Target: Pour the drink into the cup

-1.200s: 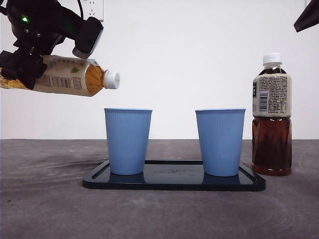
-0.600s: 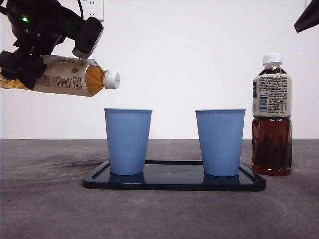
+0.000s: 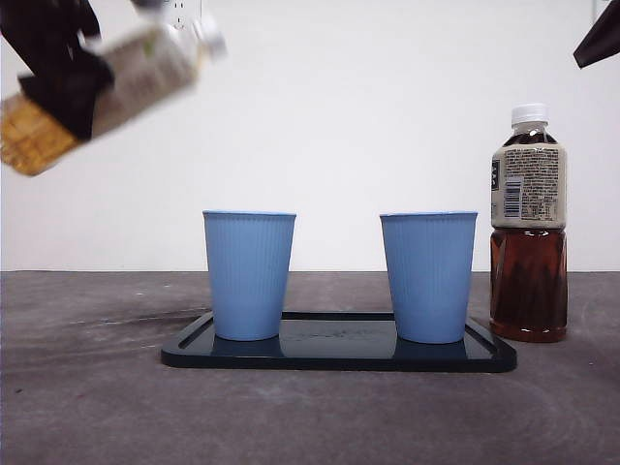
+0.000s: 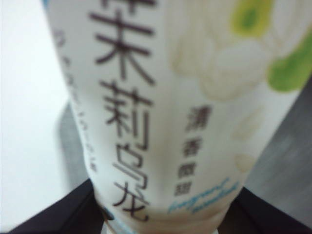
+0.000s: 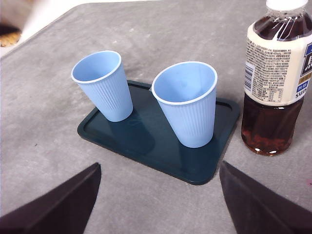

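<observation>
Two left jaws clamp tea bottle [image 3: 107, 82] mid-label; right jaws spread, empty.

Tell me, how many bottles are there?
2. One tea bottle is up in the air, tilted, held by the left gripper on the far side from the dark bottle, which stands on the table beside the tray.

From my station the light is even and soft, with the white wall [image 3: 387, 116] bright. The held bottle [image 3: 92, 82] is smeared by motion blur in the front view and out of focus (too close) in the left wrist view. Beside the tray [image 3: 339, 356] shadows are faint. The cups [image 5: 187, 105] look sharp.
</observation>
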You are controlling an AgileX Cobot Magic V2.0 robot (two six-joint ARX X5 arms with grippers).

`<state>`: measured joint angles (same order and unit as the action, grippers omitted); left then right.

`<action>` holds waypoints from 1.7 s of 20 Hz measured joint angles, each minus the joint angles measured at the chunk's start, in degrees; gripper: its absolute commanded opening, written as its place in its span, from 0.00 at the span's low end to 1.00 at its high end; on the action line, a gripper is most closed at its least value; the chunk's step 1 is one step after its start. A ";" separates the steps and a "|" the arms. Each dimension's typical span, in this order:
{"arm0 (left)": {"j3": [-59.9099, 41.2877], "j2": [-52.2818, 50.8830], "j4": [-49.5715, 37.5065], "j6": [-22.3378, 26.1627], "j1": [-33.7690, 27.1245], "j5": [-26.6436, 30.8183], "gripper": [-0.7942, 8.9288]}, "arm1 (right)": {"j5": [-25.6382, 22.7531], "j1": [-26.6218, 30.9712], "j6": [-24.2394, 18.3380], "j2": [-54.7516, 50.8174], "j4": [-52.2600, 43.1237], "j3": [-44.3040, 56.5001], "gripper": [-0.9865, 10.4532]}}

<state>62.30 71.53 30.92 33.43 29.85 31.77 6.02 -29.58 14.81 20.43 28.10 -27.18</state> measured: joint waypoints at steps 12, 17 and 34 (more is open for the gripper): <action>-17.77 -11.87 -22.53 -38.27 -7.82 -21.68 0.30 | 0.00 0.00 0.00 0.00 -0.02 0.00 0.42; -28.44 -9.68 -40.44 -41.29 -7.82 -21.77 0.30 | -0.04 0.00 0.00 0.00 -0.02 0.00 0.42; -31.54 14.69 -61.59 -42.60 -7.85 -22.80 0.30 | -1.29 0.00 0.00 0.00 -0.02 0.00 0.42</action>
<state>30.76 86.21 -30.68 -9.17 22.00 8.97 4.73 -29.58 14.81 20.43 28.08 -27.18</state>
